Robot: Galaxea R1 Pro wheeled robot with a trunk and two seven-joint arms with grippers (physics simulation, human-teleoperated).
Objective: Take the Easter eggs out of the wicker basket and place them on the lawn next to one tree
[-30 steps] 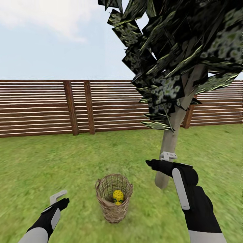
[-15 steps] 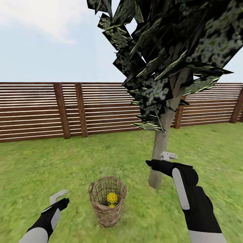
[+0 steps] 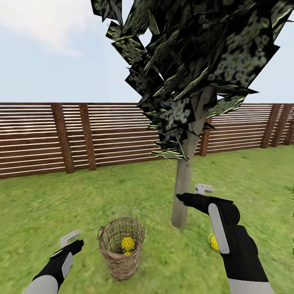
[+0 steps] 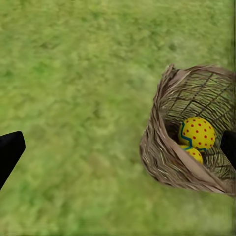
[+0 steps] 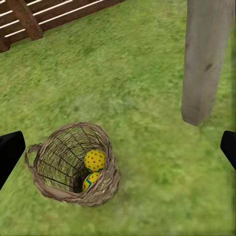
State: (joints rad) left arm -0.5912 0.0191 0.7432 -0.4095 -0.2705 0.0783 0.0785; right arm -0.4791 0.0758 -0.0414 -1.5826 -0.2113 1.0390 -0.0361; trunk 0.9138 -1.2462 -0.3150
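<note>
The wicker basket (image 3: 121,261) stands on the lawn (image 3: 134,192) in front of me, with two yellow Easter eggs inside: a red-dotted one (image 3: 128,244) on top of another (image 3: 127,253). Both eggs (image 4: 197,132) (image 4: 192,153) also show in the left wrist view, and again as the dotted egg (image 5: 94,160) and the lower egg (image 5: 90,180) in the right wrist view. A third egg (image 3: 212,241) lies on the grass by the tree trunk (image 3: 184,183), half hidden by my right arm. My left gripper (image 3: 72,241) is open, left of the basket. My right gripper (image 3: 194,194) is open, level with the trunk.
A brown slat fence (image 3: 102,134) closes the garden at the back. The tree's dark speckled foliage (image 3: 192,61) hangs overhead. The trunk (image 5: 206,59) stands a short way right of the basket (image 5: 54,187), with open grass all around.
The whole view has shifted, so basket, tree and fence slid left in the picture. The egg on the grass by the trunk came into sight. Both arms keep their pose.
</note>
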